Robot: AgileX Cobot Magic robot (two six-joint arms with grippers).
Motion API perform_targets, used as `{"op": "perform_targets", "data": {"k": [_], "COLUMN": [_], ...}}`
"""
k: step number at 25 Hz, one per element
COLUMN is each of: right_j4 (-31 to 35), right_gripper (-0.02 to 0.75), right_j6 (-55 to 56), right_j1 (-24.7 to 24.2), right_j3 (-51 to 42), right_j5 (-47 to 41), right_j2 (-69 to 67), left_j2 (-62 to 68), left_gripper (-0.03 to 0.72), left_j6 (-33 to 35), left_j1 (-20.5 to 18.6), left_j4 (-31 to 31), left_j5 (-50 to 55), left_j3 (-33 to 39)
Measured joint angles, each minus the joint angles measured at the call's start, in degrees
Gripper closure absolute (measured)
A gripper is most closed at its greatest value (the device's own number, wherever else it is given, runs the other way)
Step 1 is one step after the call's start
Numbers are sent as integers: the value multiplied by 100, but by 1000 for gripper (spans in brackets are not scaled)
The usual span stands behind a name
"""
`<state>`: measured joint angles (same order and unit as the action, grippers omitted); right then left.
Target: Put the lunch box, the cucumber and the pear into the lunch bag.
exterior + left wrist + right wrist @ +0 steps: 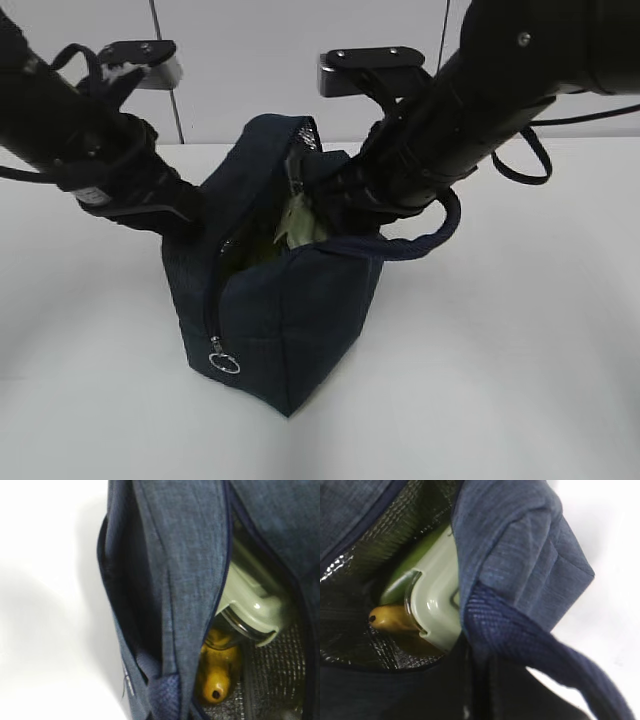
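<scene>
Nearest the exterior camera, the lunch bag (275,310) stands upright on the white surface (520,380), its zipper ring (224,362) hanging low on the front corner and the mouth gaping upward. Inside the bag, the lunch box (437,602) stands on end, its long axis running up toward the opening, sage lid facing the right side. The pear (216,677) lies under it at the bag's bottom, touching it. A green strip behind the lunch box looks like the cucumber (422,550), though little of it shows.

Farther back, both arms reach the bag's rim from opposite sides. The left tool and the right tool are both clenched; neither tip is visible, so what they pinch is unclear, probably bag fabric. A loop handle (420,243) drapes beneath the right arm and could snag.
</scene>
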<state>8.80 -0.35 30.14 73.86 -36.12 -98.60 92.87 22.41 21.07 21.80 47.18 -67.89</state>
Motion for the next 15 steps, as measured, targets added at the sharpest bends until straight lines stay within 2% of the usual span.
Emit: {"op": "perform_targets", "data": {"k": [2, 4, 6, 9, 10, 12, 15], "right_j4": [39, 112, 365, 930, 1099, 1396, 1570], "right_gripper": [722, 666, 519, 280, 237, 188, 176], "right_j6": [0, -92, -402, -906, -1049, -1310, -1494], "right_j1": [-57, -73, -83, -83, -83, -83, -83], "right_j3": [-71, -79, -79, -69, -57, 6, 26], "right_j5": [23, 53, 138, 207, 207, 210, 220], "right_j2": [0, -11, -11, -11, -11, -11, 92], "left_j2": [80, 107, 107, 96, 72, -29, -278], "left_gripper": [686, 662, 601, 460, 418, 369, 348], "left_j6": [-29, -49, -59, -59, -59, -59, -59], "left_j1": [62, 73, 73, 73, 73, 73, 77], "left_j4": [68, 162, 218, 244, 256, 261, 261], "left_j5": [0, 0, -12, -17, -18, -69, -219], "left_j3": [-53, -71, -76, -76, -76, -76, -76]}}
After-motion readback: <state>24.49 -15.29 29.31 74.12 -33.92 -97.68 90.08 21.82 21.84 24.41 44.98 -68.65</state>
